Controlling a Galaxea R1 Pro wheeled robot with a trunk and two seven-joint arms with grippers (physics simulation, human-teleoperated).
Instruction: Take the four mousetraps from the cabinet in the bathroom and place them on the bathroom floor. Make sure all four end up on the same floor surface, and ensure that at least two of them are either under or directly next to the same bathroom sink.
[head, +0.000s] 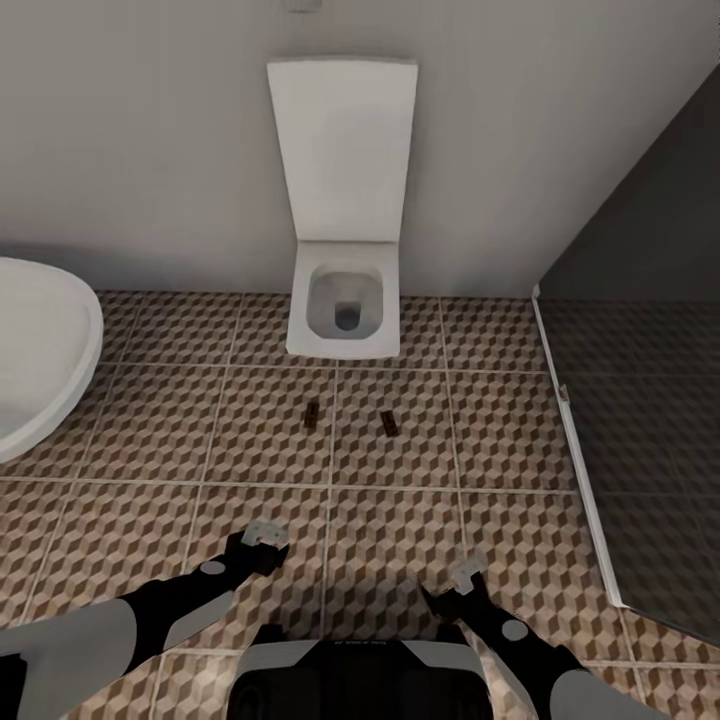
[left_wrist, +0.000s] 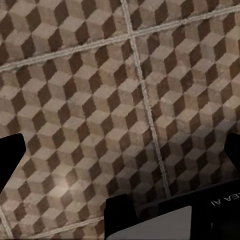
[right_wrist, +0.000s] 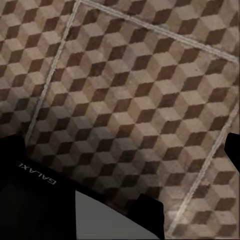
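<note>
- two mousetraps (head: 313, 414) (head: 389, 423) are lying on the bathroom floor (head: 150, 440) before the toilet (head: 343, 300).
- we are holding the left gripper (head: 262, 537) and right gripper (head: 465, 570) low; jaws spread apart, empty.

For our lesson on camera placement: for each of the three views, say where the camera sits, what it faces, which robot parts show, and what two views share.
Head view: high on the robot, looking down at the bathroom floor, two mousetraps and the toilet; both arms and the base show.
Left wrist view: near the left tool, facing floor tiles; dark fingertips and base edge show.
Right wrist view: near the right tool, facing tiles likewise.
Both wrist views share the cube-pattern floor.
</note>
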